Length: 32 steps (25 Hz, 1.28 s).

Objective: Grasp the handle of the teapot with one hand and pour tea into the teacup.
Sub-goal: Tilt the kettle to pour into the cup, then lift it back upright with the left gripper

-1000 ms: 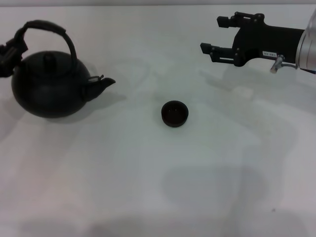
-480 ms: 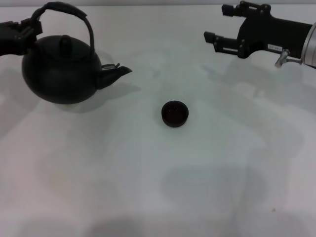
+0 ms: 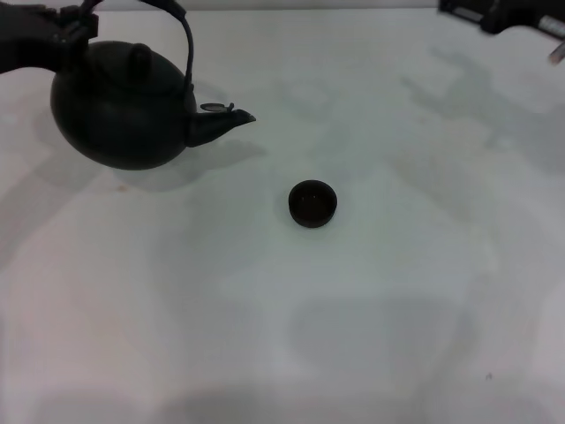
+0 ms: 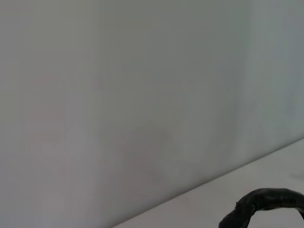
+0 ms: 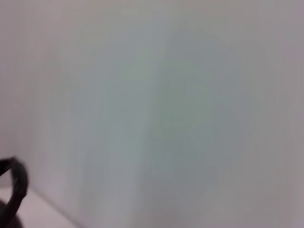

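Observation:
The black teapot hangs above the table at the far left in the head view, upright, with its spout pointing right toward the teacup. My left gripper comes in from the top left corner and is shut on the arched handle. A stretch of that handle shows in the left wrist view. The small dark teacup stands on the table's middle, lower and to the right of the spout, apart from it. My right gripper sits at the top right edge, mostly cut off.
The white table carries only the teacup, and the teapot's shadow lies on it. A pale wall fills both wrist views. A dark curved piece shows at the edge of the right wrist view.
My left gripper has carried the teapot upward and to the right, closer to the teacup. The right arm has drawn back up toward the top right corner. The teacup has not moved.

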{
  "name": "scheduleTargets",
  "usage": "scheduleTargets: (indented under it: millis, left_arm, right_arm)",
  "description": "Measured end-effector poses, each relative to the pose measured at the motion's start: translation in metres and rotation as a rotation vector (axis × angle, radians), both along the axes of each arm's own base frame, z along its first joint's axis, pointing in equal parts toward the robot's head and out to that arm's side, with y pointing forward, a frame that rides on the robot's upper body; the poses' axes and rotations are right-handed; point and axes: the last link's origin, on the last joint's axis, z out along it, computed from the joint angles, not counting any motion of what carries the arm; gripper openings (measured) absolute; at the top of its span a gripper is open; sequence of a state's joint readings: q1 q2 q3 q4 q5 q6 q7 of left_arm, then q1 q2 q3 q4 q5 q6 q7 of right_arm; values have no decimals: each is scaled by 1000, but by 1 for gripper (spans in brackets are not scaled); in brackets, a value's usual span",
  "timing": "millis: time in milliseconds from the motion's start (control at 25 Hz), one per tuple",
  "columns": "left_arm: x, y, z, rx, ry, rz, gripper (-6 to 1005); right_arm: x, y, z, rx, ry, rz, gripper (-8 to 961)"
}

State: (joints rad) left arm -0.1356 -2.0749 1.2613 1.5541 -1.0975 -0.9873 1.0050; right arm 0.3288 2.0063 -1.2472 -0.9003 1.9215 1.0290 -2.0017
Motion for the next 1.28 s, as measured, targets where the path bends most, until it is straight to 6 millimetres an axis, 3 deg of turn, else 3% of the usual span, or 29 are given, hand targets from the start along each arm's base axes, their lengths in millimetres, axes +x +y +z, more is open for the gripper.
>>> scheduleTargets:
  millis: [240,520,800,1280]
  left_arm:
    - [23,0,-7,-33,76,-17,165]
    - [36,1,-11,-77,83,-26,165]
    - [42,0,-19,-113,130,-24,166]
    - [53,2,-27,-161,202,-48,165]
  right_arm:
    - [11,1,32,94,84,-23,764]
    - [22,0,62,188,141,-46,765]
    - [28,0,75,232,159,-67,765]
    - [31,3,74,239,161,-87,765]
